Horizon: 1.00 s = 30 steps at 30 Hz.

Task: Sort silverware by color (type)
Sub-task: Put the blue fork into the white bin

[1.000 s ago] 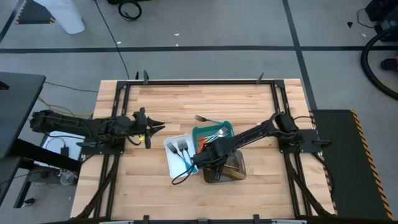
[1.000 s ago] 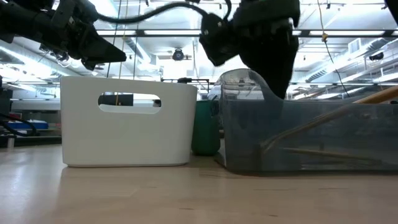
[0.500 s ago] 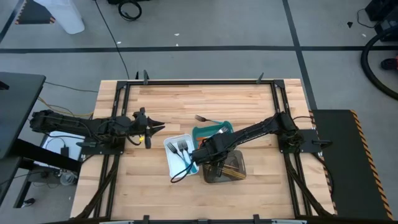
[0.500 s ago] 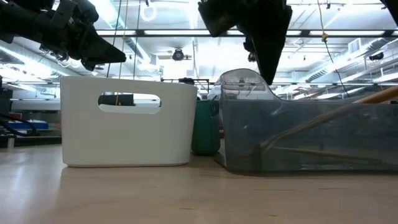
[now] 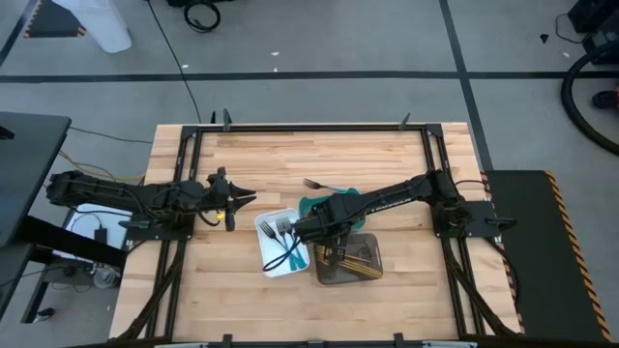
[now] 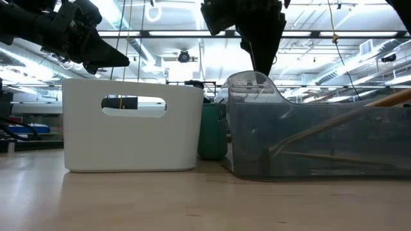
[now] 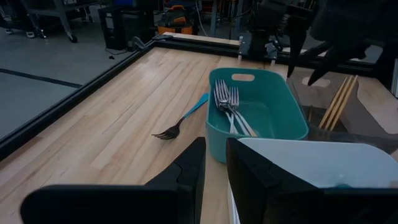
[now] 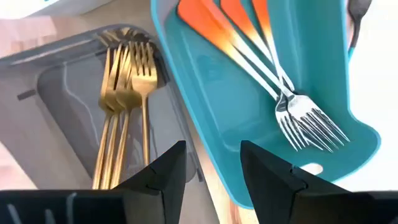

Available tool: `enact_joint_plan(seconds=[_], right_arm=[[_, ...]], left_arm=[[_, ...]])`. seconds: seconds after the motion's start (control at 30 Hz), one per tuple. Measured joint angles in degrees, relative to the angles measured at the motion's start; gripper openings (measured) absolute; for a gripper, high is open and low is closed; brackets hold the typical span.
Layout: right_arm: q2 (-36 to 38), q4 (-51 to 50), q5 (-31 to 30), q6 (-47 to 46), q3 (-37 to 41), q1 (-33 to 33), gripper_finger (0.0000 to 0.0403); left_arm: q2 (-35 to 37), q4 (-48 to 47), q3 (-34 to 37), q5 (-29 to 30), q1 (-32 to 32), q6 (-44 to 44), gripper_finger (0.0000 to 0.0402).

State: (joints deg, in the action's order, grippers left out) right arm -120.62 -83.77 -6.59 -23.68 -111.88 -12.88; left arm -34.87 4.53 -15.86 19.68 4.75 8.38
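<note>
Three trays stand side by side mid-table. The white tray [image 5: 282, 249] holds blue-handled forks [image 5: 280, 232]. Orange-handled forks [image 8: 292, 106] lie in the teal tray [image 8: 217, 112], gold forks [image 8: 124, 81] in the grey tray [image 5: 350, 261]. One blue-handled fork [image 7: 180, 121] lies flat on the wood beyond the teal tray [image 7: 258, 118]. My right gripper [image 8: 214, 174] hangs open above the trays, pointing down, with nothing between its fingers [image 6: 260, 38]. My left gripper [image 7: 214, 168] waits at the table's left, roughly level, its fingers a little apart and holding nothing.
Bare wood lies on the far side [image 5: 309, 150] and near side [image 5: 222, 304] of the trays. Black frame rails [image 5: 189, 155] run along the table's edges. The loose fork [image 5: 319, 184] lies just beyond my right arm.
My right gripper has risen from low over the grey tray and gone toward the table's far edge, to above the near end of the teal tray, rolling a little as it went. Its fingers have kept the same gap. The forks and trays have stayed put.
</note>
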Motion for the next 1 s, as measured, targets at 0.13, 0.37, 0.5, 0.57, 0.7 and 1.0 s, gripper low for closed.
enact_joint_plan(seconds=[0.13, 0.37, 0.5, 0.57, 0.7, 1.0], right_arm=[[0.00, -0.30, 0.37, 3.11, -0.02, 0.70, 0.0157], [0.00, -0.41, 0.42, 7.29, -0.02, 3.00, 0.0153], [0.00, -0.43, 0.42, 9.87, -0.02, 4.45, 0.0153], [0.01, -0.67, 0.42, 10.88, -0.01, 5.24, 0.0152], [1.05, -2.59, -0.04, 12.18, 0.01, 7.03, 0.0152], [4.68, -1.05, -2.44, 16.74, -0.02, 12.62, 0.0152]], left_arm=[[0.02, -0.04, 0.00, 0.00, -0.02, 0.00, 0.0071], [0.01, -0.07, 0.00, 0.00, -0.02, 0.00, 0.0071], [0.00, -0.07, 0.00, 0.00, 0.00, 0.00, 0.0071], [0.01, -0.07, 0.00, 0.00, -0.01, 0.00, 0.0071], [0.00, -0.09, 0.00, 0.00, -0.01, 0.01, 0.0071], [0.00, -0.13, 0.00, 0.00, -0.02, -0.02, 0.0071]])
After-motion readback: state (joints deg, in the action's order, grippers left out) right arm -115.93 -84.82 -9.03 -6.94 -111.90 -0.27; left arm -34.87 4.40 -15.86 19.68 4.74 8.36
